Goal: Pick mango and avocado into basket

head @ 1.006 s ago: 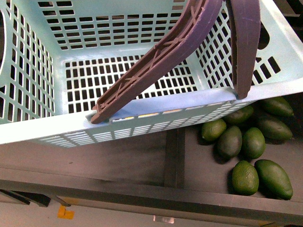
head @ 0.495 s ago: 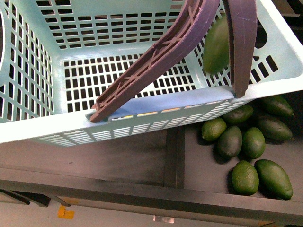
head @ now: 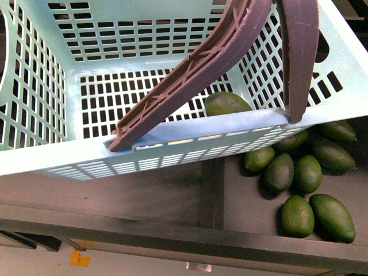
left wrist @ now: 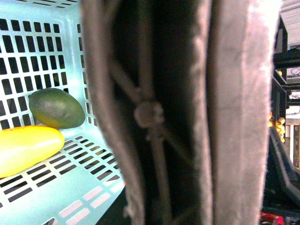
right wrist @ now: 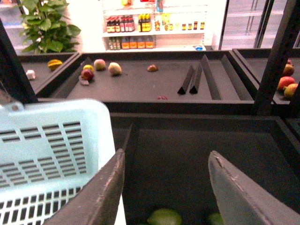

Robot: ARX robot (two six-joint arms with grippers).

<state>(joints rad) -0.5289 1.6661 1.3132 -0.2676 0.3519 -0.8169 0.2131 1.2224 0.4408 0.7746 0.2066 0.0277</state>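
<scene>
Basket (head: pixel 63 150) of pale turquoise lattice plastic, filling most of the front view, tilted, its near rim crossing the frame. Two brown handles (head: pixel 190 72) raised and leaning across the opening. Inside, on the slotted floor at the near right corner, an avocado (head: pixel 226 103), dark green, partly hidden behind the rim.

Below and right of the basket, outside it, a dark tray (head: pixel 247 195) holding a cluster of loose avocados (head: pixel 297 215), some touching one another, some half tucked under the basket's edge.

Left wrist view: mostly blocked by a brown handle (left wrist: pixel 187 112) very close to the lens. Beside it, the basket's interior (left wrist: pixel 42 47), with the avocado (left wrist: pixel 56 108) lying on the floor against the wall and a yellow mango (left wrist: pixel 26 147) just beside it, apparently touching. Left gripper not visible in any view; its state cannot be told.

Right wrist view: right gripper (right wrist: pixel 166 190) spread wide and holding nothing, two dark fingers (right wrist: pixel 101 197) apart over the dark tray (right wrist: pixel 187 145). Basket's corner (right wrist: pixel 51 140) next to one finger. Tops of two green fruits (right wrist: pixel 164 218) just showing beneath the gap. Farther back, another dark tray (right wrist: pixel 140 84) with a few scattered fruits, a leafy plant (right wrist: pixel 44 23), and shelves of bottles (right wrist: pixel 136 33).
</scene>
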